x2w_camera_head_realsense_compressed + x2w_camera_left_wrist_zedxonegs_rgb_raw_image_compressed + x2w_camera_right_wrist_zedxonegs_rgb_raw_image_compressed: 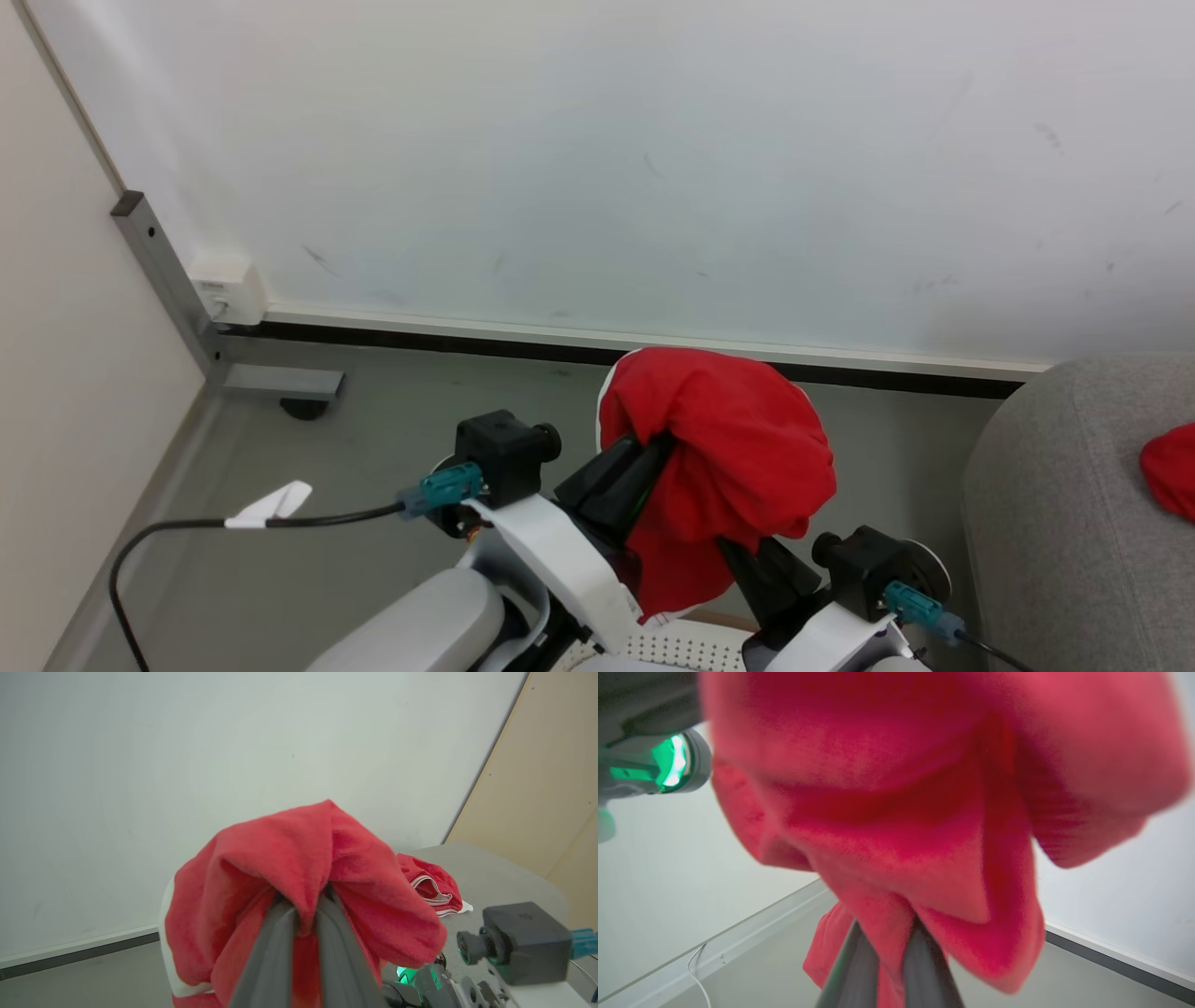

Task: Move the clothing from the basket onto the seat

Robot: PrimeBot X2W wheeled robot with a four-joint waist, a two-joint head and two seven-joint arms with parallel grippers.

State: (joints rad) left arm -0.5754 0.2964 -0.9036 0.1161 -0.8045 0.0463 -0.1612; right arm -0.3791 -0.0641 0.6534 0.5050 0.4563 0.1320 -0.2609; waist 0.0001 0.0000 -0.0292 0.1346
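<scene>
A bright red piece of clothing [738, 448] hangs bunched in the air in front of me, held from two sides. My left gripper [653, 450] is shut on its left part, and the left wrist view shows the fabric pinched between the dark fingers [280, 933]. My right gripper [734, 547] is shut on its lower right part, with cloth squeezed between its fingers [920, 956]. Below the garment a bit of the white perforated basket [691, 646] peeks out. The grey seat [1046, 485] stands at the right, and a second red garment [1172, 481] with white trim [432, 886] lies on it.
A white wall with a dark baseboard [560, 347] runs across behind the grey floor. A metal frame foot [280, 381] and a wall socket [229, 289] sit at the back left. A black cable [187, 527] trails from my left wrist.
</scene>
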